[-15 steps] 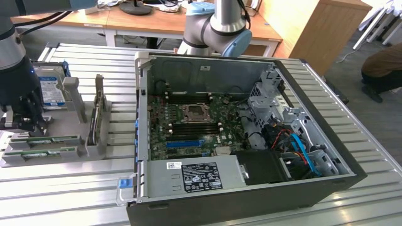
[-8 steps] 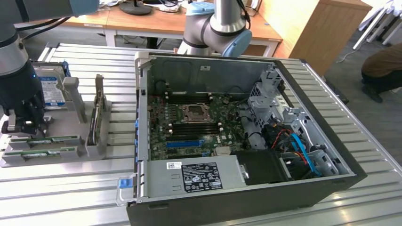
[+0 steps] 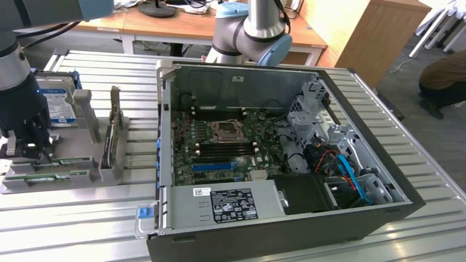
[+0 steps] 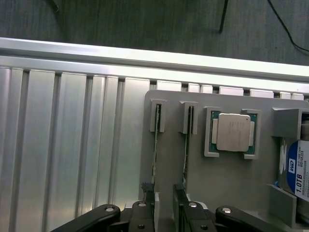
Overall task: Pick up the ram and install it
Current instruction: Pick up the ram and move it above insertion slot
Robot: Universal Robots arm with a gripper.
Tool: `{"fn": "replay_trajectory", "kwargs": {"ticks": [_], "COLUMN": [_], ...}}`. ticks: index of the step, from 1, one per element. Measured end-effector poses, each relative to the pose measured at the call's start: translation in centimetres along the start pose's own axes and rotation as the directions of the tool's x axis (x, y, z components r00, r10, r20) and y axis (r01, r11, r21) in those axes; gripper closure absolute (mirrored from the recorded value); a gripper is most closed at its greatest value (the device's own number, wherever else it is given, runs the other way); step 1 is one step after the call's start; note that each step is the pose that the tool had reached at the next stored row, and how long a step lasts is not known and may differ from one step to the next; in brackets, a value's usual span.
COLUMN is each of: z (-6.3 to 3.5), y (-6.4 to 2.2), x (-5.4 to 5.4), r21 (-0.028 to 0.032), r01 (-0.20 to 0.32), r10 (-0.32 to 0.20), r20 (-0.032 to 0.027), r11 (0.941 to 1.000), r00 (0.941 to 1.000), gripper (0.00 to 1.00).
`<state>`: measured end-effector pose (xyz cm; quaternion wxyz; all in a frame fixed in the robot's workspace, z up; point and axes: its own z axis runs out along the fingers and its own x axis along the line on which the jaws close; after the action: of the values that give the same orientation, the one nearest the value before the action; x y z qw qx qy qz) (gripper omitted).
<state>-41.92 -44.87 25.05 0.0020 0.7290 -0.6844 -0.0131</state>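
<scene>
Two slim green ram sticks (image 3: 64, 162) (image 3: 42, 178) stand on edge in slots of a grey holder (image 3: 102, 174) at the exterior view's left. From the wrist they appear edge-on as thin lines, one ram stick (image 4: 156, 145) beside the other ram stick (image 4: 186, 145). My gripper (image 3: 25, 148) hangs just above the holder's end. Its dark fingers (image 4: 148, 200) stand apart, and the gripper (image 4: 164, 208) is open over the strip between the two sticks. Nothing is held. The sticks' near ends are hidden behind the fingers.
An open PC case (image 3: 378, 164) lies in the middle, with the motherboard (image 3: 218, 142) and its blue slot (image 3: 213, 164) exposed. The holder also carries a processor (image 4: 233, 131), a hard drive (image 4: 298, 169) and an upright expansion card (image 3: 113, 128). A person's leg (image 3: 444, 76) is at the exterior view's far right.
</scene>
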Motion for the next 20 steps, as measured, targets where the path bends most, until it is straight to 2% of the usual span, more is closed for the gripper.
{"fn": "replay_trajectory", "kwargs": {"ticks": [8,20], "z": [0.08,1.26], "y": [0.02,-0.01], "x": [0.2,0.3], "r21": [0.0003,0.0015], "r01": [0.000,0.000], "r10": [0.000,0.000], "r20": [0.0001,-0.0001], "r11": [1.0000,1.0000], "r00": [1.0000,1.0000], "gripper": [0.70,0.70]}}
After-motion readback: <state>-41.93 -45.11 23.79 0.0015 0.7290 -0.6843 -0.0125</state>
